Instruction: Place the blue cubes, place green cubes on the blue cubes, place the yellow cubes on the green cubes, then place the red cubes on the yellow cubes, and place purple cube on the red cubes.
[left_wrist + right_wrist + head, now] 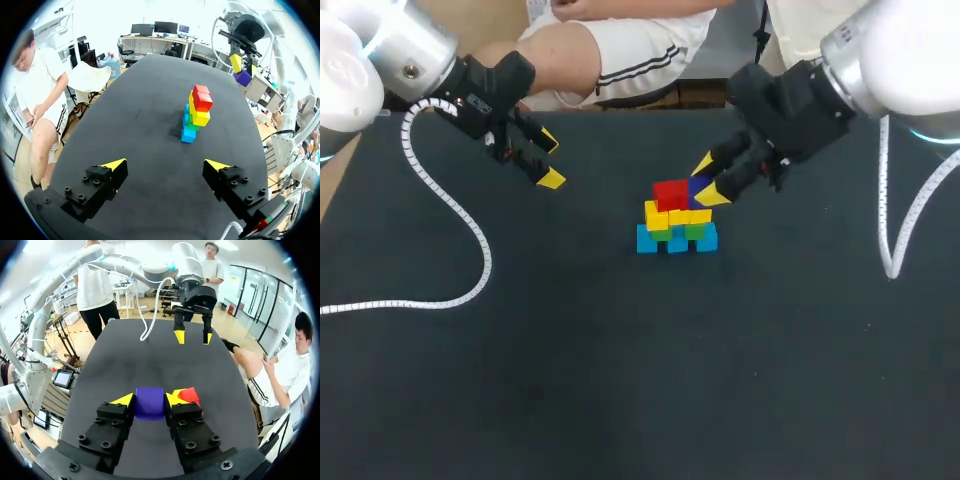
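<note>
One step left, I think: purple cube (149, 402) onto the red cube (670, 193). My right fingers (123, 400) hold it just right of the red, at the top of the stack (677, 228). Next it must go over the red, then down softly. My left fingers (114, 164) are wide, far left. Only a white cable (450, 210) lies on the table (620, 380), well apart.

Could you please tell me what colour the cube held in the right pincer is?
It is purple; the cube shows best in the right wrist view.
</note>
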`<state>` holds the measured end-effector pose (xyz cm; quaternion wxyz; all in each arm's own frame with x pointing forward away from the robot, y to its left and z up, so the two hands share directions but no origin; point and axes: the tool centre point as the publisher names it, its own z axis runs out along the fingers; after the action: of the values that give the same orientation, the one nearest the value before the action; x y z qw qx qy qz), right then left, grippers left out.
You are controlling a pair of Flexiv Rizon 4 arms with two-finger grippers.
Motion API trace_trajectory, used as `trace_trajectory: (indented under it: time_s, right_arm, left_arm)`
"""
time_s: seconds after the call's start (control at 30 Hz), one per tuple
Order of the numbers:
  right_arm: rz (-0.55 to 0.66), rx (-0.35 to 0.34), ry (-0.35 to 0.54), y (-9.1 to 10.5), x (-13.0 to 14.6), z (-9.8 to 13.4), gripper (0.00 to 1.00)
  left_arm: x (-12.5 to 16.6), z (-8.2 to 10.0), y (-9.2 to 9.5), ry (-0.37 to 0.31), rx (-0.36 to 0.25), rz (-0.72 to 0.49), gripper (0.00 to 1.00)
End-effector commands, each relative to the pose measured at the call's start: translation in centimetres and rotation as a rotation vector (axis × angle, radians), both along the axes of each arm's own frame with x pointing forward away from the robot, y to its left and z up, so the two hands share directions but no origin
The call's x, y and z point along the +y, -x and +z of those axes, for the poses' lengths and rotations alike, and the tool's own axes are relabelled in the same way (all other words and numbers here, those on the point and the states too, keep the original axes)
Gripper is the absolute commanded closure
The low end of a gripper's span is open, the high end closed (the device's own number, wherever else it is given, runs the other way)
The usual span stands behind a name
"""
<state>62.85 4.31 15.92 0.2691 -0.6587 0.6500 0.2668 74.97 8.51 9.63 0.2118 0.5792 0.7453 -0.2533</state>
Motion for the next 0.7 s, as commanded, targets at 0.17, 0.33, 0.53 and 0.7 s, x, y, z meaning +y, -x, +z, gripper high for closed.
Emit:
trace_trajectory:
  time_s: [0.17, 0.33, 0.53, 0.7]
  right_arm:
    - [0.021, 0.036, -0.032, -1.7, 0.2, -1.1, 1.0]
    - [0.039, 0.061, -0.073, -2.6, -0.1, -1.5, 1.0]
    - [0.056, 0.073, -0.08, -3.3, 0.4, -1.4, 1.0]
    - [0.063, 0.089, -0.068, -3.3, 0.9, -1.3, 1.0]
  left_arm:
    - [0.1, 0.0, 0.1, 0.002, -0.003, -0.001, 0.0]
    - [0.1, 0.0, 0.1, 0.002, -0.003, -0.001, 0.0]
    - [0.1, 0.0, 0.1, 0.002, -0.003, -0.001, 0.0]
    - [0.1, 0.0, 0.1, 0.002, -0.003, -0.001, 0.0]
